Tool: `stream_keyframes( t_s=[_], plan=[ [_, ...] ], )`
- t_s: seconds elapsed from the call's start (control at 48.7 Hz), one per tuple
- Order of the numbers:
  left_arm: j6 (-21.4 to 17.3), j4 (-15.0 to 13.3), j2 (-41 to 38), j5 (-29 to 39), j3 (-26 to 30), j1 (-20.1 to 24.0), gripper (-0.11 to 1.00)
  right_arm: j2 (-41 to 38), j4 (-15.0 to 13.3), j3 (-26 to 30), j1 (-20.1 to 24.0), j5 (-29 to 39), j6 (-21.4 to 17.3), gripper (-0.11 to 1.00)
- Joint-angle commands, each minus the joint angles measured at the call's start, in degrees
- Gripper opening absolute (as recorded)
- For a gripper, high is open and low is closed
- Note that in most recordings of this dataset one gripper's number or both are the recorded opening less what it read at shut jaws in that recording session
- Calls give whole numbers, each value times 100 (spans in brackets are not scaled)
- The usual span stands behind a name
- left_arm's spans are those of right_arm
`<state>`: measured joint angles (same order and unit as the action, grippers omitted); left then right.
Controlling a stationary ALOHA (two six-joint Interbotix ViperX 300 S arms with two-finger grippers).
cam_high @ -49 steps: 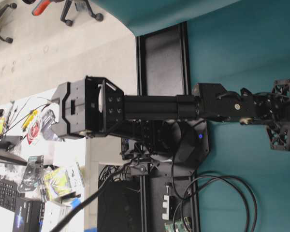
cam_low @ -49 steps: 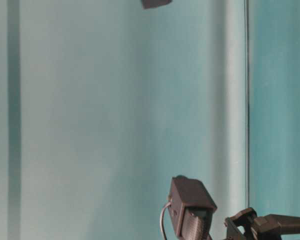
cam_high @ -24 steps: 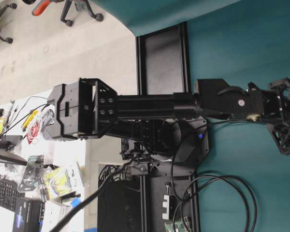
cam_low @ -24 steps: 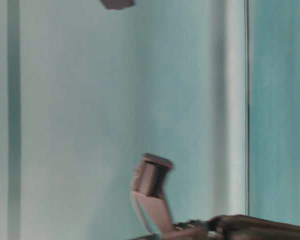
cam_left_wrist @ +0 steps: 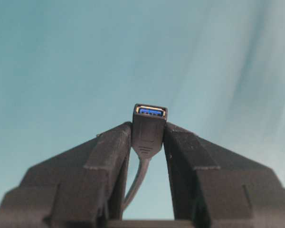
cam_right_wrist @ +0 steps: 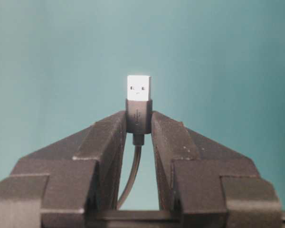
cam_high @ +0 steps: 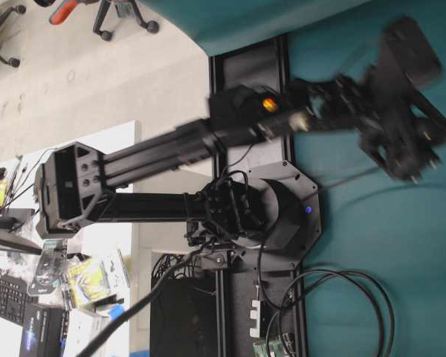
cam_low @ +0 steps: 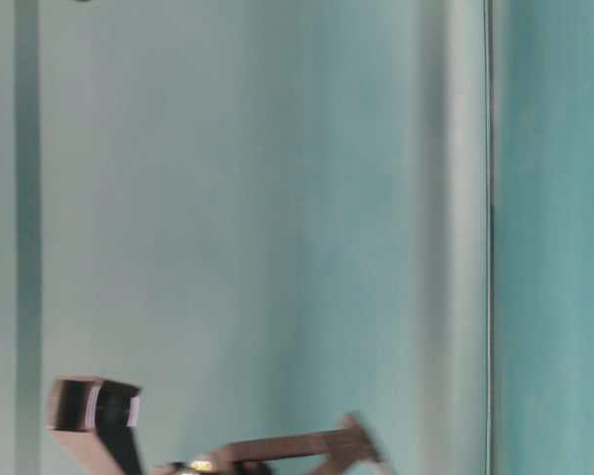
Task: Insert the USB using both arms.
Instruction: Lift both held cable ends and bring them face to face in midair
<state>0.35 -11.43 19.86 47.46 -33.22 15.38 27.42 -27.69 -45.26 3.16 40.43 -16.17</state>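
In the left wrist view my left gripper (cam_left_wrist: 148, 130) is shut on a black USB socket (cam_left_wrist: 149, 124) whose blue-lined opening is turned up toward the camera; its cable hangs down between the fingers. In the right wrist view my right gripper (cam_right_wrist: 138, 118) is shut on a USB plug (cam_right_wrist: 138, 89) by its black body, with the silver metal tip sticking out past the fingertips. Both are in front of plain teal cloth. The overhead view shows one black arm (cam_high: 171, 152) on its round base (cam_high: 282, 216), its far end (cam_high: 401, 137) motion-blurred at the upper right. Socket and plug are not seen together.
Teal cloth (cam_high: 372, 253) covers the work surface. A black rail (cam_high: 249, 82) runs behind the base, and looped cables (cam_high: 349, 297) lie below it. At the left is a cluttered desk with a keyboard (cam_high: 0, 294). Blurred arm parts (cam_low: 89, 416) cross the bottom of the table-level view.
In the overhead view the arm has swung: its elbow has gone further left and its far end has risen toward the upper right. At table level the arm parts have slid left.
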Motion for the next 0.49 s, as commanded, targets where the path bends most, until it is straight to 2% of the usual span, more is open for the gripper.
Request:
stream_keyframes(
  t_s=[0.0,0.082,0.123,0.144,0.185,0.288,0.37,0.473],
  plan=[
    [-483,-422,79,545,563,396,30,62,-492,229,-9,193,-105,20],
    [-1169,-1169,-105,1090,940,914,30,62,-826,237,-9,229,-272,20],
    [-1529,-1705,-246,1397,1055,1213,30,62,-976,237,-18,246,-360,20],
    [-1767,-2136,-369,1600,1099,1441,30,62,-1055,229,-9,264,-396,20],
    [-2083,-2751,-554,1846,1090,1696,30,62,-1213,220,-18,290,-466,20],
    [-2689,-4008,-1028,2312,958,2092,30,62,-1661,176,-9,396,-633,20],
    [-3023,-4570,-1371,2382,809,2232,30,62,-2101,114,0,396,-747,20],
    [-3340,-4975,-1714,2399,694,2285,30,35,-2821,-26,79,457,-844,20]
  ],
)
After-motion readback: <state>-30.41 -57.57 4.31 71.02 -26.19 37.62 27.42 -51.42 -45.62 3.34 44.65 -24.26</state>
